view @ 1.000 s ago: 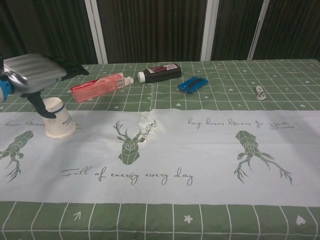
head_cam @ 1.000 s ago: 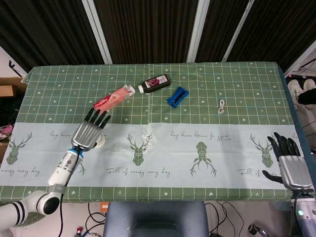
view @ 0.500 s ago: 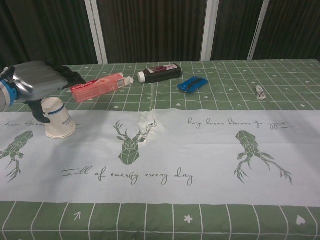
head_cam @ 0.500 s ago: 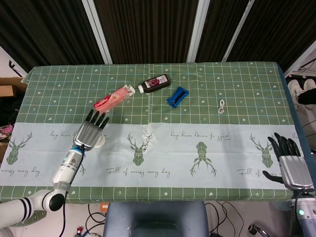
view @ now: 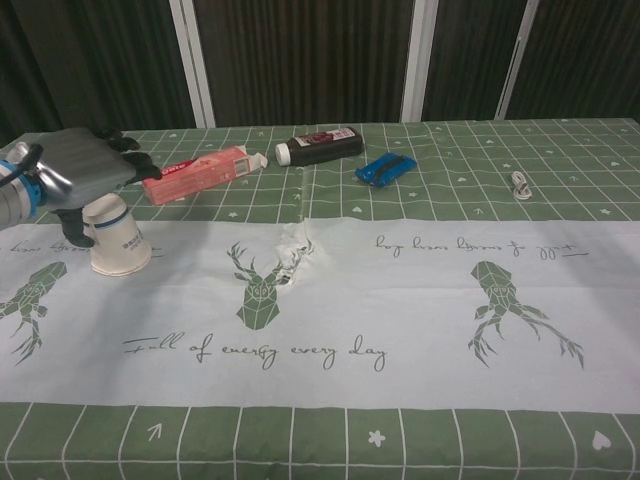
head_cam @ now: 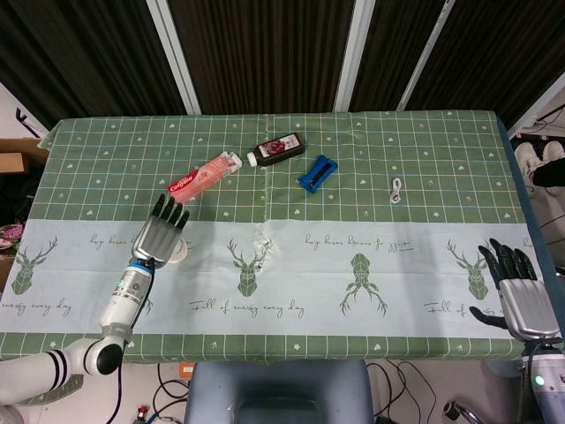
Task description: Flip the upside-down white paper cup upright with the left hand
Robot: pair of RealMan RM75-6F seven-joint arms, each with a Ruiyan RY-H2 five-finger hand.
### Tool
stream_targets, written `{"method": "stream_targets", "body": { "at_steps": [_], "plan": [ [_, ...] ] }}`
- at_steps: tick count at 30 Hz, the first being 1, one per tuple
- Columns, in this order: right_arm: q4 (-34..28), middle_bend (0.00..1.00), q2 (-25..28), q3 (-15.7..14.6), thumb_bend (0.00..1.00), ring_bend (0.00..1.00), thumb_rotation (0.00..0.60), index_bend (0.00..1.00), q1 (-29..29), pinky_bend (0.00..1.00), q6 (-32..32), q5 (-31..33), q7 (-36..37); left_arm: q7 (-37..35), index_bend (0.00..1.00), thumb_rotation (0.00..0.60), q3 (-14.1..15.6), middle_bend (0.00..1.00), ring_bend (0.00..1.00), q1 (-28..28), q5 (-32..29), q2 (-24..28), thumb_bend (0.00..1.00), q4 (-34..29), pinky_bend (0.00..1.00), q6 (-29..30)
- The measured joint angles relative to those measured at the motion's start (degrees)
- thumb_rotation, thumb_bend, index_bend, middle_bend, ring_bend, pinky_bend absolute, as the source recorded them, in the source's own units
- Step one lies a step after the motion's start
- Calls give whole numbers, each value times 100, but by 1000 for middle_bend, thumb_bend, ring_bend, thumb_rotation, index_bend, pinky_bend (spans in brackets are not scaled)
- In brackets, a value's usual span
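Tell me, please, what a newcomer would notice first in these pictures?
Probably the metallic left hand poised over the upside-down white paper cup at the table's left. Next, the red toothpaste box, dark bottle and blue object in the checked far half, and the right hand, open, at the right edge.

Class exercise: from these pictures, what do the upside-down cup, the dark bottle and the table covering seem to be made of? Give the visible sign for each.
The cup looks like matte white paper: dull surface, printed band, thin rim. The dark bottle appears to be glossy plastic, though glass cannot be ruled out: it shows highlights, a white cap and a label. The table covering seems a smooth printed plastic or coated cloth, creased near the deer.
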Motion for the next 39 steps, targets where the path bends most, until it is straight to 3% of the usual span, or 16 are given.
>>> {"method": "stream_targets", "body": {
  "at_steps": [5,9,13,20,25,32,39],
  "plan": [
    [3,0,2,-7,0,0,600,0,3,1,-16,5,11,148,255,600,120,240,31,-46,41,-66,103,92,41,104],
    [5,0,-4,-11,0,0,600,0,6,1,-32,17,14,215,374,600,193,366,92,-69,102,-138,150,189,74,224],
    [-6,0,-4,-13,0,0,600,0,10,1,-38,20,18,242,374,600,230,366,92,-73,145,-194,150,259,74,319],
    [-30,0,10,-19,0,0,600,0,11,1,-45,20,18,283,445,600,250,451,161,-54,189,-194,189,239,119,491],
    [-51,1,18,-25,0,0,600,0,17,1,-60,23,3,-94,444,600,166,445,165,3,295,-101,197,56,121,584],
    [-87,1,32,-23,0,0,600,0,18,1,-72,47,20,-1603,439,599,-92,433,164,184,447,113,196,-329,146,510],
    [-129,1,37,-42,0,0,600,0,42,1,-137,42,8,-4600,431,600,-410,421,157,532,611,264,194,-521,141,13]
  ]
}}
